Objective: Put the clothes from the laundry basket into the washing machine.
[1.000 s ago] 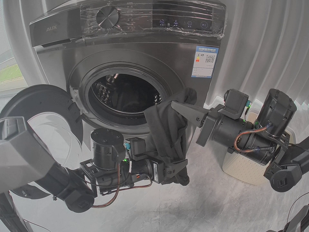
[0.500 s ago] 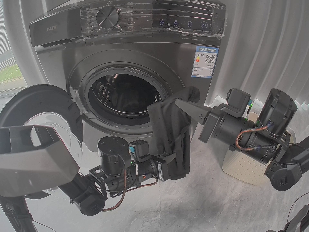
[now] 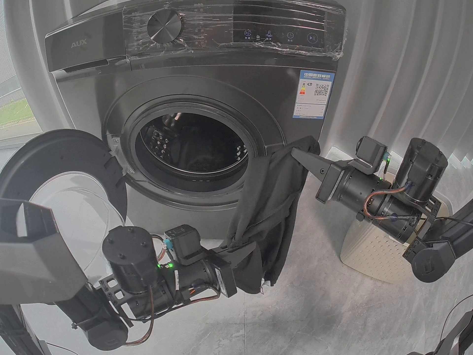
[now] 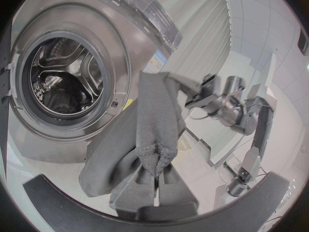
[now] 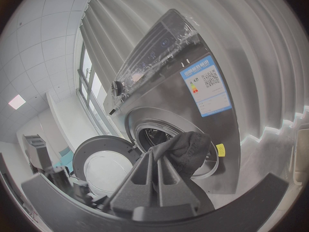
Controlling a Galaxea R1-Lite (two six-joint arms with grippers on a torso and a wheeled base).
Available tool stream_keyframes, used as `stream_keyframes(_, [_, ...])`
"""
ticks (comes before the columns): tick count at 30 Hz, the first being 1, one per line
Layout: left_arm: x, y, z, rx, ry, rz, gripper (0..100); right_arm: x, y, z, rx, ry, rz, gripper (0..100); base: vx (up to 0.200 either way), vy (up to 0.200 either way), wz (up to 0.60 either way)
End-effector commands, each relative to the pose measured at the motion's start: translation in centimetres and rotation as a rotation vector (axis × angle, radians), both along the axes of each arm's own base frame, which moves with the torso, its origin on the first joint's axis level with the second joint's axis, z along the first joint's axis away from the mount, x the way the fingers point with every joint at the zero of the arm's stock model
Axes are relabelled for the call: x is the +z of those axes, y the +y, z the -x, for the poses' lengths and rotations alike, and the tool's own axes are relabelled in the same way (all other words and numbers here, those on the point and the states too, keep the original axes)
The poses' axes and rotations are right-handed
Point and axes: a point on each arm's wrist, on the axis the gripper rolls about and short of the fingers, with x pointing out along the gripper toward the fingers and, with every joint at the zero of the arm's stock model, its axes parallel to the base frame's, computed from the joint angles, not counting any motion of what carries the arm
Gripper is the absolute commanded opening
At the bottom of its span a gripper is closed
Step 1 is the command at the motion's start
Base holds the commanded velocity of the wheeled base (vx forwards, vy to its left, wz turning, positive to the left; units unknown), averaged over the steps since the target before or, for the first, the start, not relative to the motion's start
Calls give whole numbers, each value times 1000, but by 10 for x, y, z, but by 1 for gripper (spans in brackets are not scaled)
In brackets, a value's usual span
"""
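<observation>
A dark grey garment [image 3: 268, 208] hangs stretched between my two grippers in front of the grey washing machine [image 3: 197, 75], to the right of its open drum [image 3: 192, 144]. My right gripper [image 3: 299, 155] is shut on the garment's upper end [image 5: 186, 150]. Lower down, my left gripper [image 3: 241, 252] is shut on the bottom part of the garment [image 4: 154, 136]. Dark clothes [image 4: 61, 99] lie inside the drum. The round door [image 3: 59, 173] stands swung open to the left.
A cream laundry basket [image 3: 374, 257] stands on the floor to the right of the machine, behind my right arm. White curtains [image 3: 409, 65] hang behind. The grey floor [image 3: 315, 316] in front is free.
Both grippers have moved apart: the right moved right and slightly down with the garment, the left moved a little to the left and has shut on the cloth. The cloth is now spread longer.
</observation>
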Motion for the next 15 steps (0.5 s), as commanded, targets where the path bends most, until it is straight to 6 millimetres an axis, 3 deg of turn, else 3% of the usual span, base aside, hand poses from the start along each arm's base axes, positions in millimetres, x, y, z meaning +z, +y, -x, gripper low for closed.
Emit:
stream_keyframes(1, [21,9,25,-42,-47,43,0,-27,-3,-10,-29,62,44,0,0,0,0])
stream_keyframes(6, [44,11,36,-75,-105,106,0,-47,0,-11,-23,53,40,0,0,0,0])
stream_keyframes(15, [53,15,41,-76,-129,131,0,-66,-3,-2,-7,83,61,0,0,0,0])
